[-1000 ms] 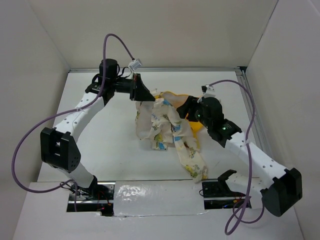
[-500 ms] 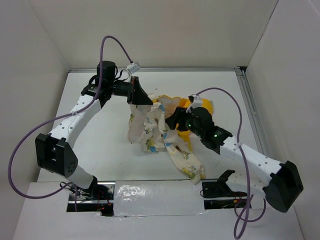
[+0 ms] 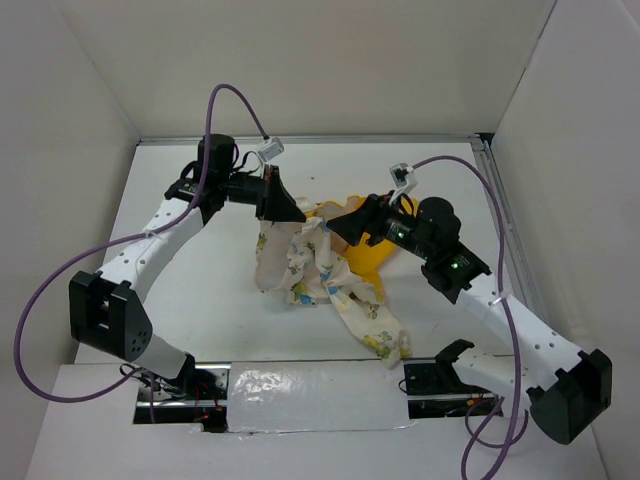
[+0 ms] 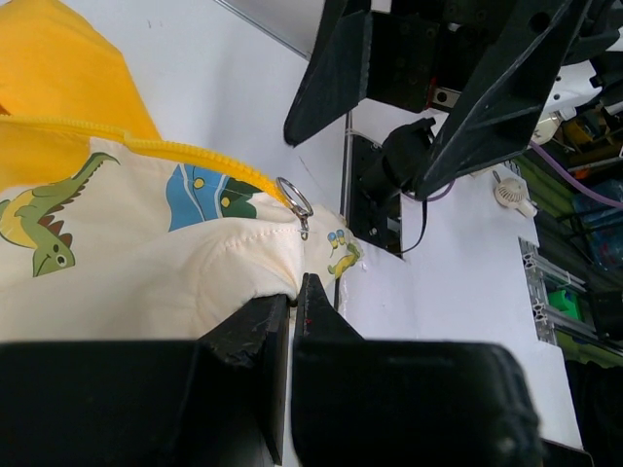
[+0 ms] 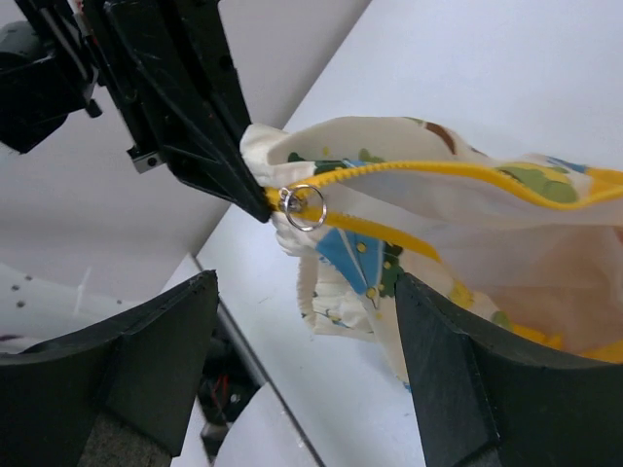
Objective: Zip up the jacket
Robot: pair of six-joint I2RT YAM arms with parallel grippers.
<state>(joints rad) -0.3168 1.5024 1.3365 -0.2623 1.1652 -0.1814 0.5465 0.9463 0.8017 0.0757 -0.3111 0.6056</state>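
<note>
The jacket is cream-white with cartoon prints and a yellow-orange hood, and lies crumpled mid-table. My left gripper is shut on its cream edge and holds that corner lifted. A silver zipper pull ring hangs on the yellow zipper just beyond the left fingers. My right gripper is open and empty, a short way from the ring, which hangs in the air ahead of its fingers. The left gripper also shows in the right wrist view, pinching next to the ring.
White walls enclose the table on three sides. A metal rail runs along the right edge. A sleeve trails toward the near edge by the right arm base. Purple cables loop above both arms.
The left gripper has pulled the held jacket corner slightly toward the near edge. The right gripper came in low over the jacket, then rose and now points at the ring.
</note>
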